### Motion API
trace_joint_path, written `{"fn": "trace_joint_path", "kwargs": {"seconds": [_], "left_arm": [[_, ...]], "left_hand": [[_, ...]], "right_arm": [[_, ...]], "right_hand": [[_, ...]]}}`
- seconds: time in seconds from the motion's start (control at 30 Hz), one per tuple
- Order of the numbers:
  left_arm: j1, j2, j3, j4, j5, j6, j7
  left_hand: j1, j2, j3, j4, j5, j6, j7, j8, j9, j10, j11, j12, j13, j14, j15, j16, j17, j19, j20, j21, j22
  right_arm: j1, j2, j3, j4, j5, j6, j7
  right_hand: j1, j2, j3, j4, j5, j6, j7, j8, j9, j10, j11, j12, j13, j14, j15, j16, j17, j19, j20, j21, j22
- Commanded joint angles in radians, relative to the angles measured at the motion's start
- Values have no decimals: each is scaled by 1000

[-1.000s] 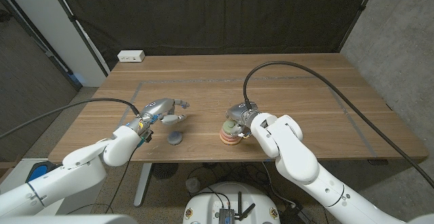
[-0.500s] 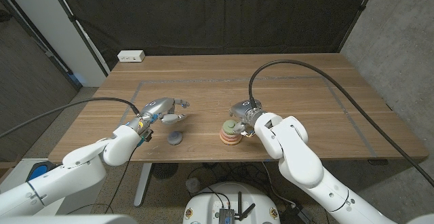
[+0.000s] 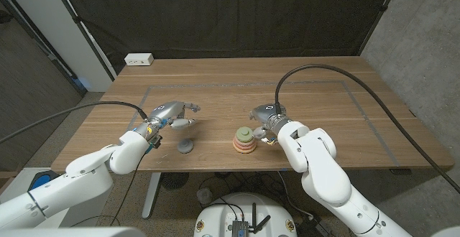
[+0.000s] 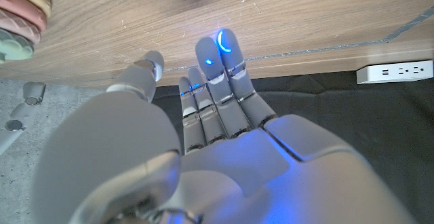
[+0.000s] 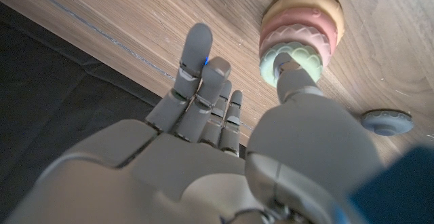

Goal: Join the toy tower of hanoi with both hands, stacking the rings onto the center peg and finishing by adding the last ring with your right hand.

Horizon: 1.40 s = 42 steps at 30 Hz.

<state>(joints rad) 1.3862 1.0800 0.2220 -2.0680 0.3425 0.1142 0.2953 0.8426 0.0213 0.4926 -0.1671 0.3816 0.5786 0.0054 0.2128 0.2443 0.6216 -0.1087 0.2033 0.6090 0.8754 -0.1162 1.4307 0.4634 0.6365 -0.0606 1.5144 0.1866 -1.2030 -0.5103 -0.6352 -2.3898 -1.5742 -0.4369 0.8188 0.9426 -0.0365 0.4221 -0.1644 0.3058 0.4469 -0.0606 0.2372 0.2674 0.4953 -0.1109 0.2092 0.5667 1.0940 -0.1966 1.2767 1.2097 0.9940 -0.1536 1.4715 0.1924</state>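
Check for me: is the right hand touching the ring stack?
Apart. In the head view the right hand sits beside the ring stack with its thumb tip close to the green ring's edge; the right wrist view overlaps thumb and rings, so it settles nothing.

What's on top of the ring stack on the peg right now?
A pale green ring tops the stack, above pink and orange rings. The right hand stands beside it, holding nothing. The blue-grey ring lies apart on the table. The peg tip is too small to make out.

wooden table (image 3: 309, 97), ring stack (image 3: 244, 141), grey ring (image 3: 186, 147)
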Motion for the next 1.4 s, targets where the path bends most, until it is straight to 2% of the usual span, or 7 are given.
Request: {"fn": "trace_joint_path", "kwargs": {"seconds": [0.03, 0.2, 0.37, 0.63, 0.97, 1.4], "left_arm": [[16, -3, -12, -26, 5, 29, 1], [24, -3, -18, -37, 8, 41, 2], [39, -4, -34, -55, 12, 63, 9], [39, -18, -27, -75, 23, 92, 8], [50, -32, -29, -94, 30, 118, 17], [29, -33, -11, -106, 48, 124, 9]], "left_hand": [[-7, -1, 6, 0, 8, -5, 3, -5, 2, -6, 0, -2, 3, 4, -103, 3, 4, 6, -123, 1, 2], [-8, -1, 5, 0, 8, -7, 3, -5, 2, -8, 1, -2, 3, 3, -103, 3, 3, 6, -123, 1, 2], [-8, -1, 5, 0, 8, -7, 3, -5, 2, -8, 1, -1, 3, 3, -103, 3, 4, 6, -123, 1, 2], [-8, -1, 6, -1, 8, -8, 3, -5, 2, -6, 1, 0, 3, 4, -103, 4, 5, 5, -122, 1, 2], [-9, -2, 6, -1, 7, -8, 3, -4, 2, -9, 0, 0, 3, 2, -103, 4, 4, 6, -123, 1, 2], [-10, -2, 6, -1, 7, -8, 3, -4, 2, -9, -2, 0, 3, 2, -103, 4, 4, 4, -122, 1, 2]], "right_arm": [[-71, -13, 47, -24, 11, -35, -97], [-93, -17, 65, -27, 23, -47, -135], [-111, -27, 84, -29, 42, -56, -173], [-154, -53, 126, -26, 135, -74, -307], [-193, -80, 155, -23, 182, -124, -401], [-272, -116, 188, -31, 255, -180, -568]], "right_hand": [[17, 7, 10, 2, -6, 20, -12, 17, 6, 22, -9, 10, 6, 15, -24, 5, 2, 15, -66, 5, 1], [20, 9, 13, 3, -6, 45, -35, 27, 8, 46, -17, 14, 4, 24, -24, 7, 3, 19, -66, 7, 0], [21, 11, 14, 3, -6, 47, -36, 28, 8, 46, -18, 12, 4, 29, -24, 11, 7, 21, -66, 7, -1], [34, 15, 22, -1, -4, 18, -20, 14, 7, 46, -21, 11, 9, 32, -24, 14, 7, 26, -67, 8, -1], [38, 15, 24, 0, -4, 34, -40, 23, 10, 44, -19, 8, 12, 35, -23, 17, 7, 30, -65, 9, -1], [37, 12, 25, 1, -6, 46, -47, 29, 13, 48, -18, 9, 17, 35, -23, 17, 6, 31, -66, 10, -1]]}}
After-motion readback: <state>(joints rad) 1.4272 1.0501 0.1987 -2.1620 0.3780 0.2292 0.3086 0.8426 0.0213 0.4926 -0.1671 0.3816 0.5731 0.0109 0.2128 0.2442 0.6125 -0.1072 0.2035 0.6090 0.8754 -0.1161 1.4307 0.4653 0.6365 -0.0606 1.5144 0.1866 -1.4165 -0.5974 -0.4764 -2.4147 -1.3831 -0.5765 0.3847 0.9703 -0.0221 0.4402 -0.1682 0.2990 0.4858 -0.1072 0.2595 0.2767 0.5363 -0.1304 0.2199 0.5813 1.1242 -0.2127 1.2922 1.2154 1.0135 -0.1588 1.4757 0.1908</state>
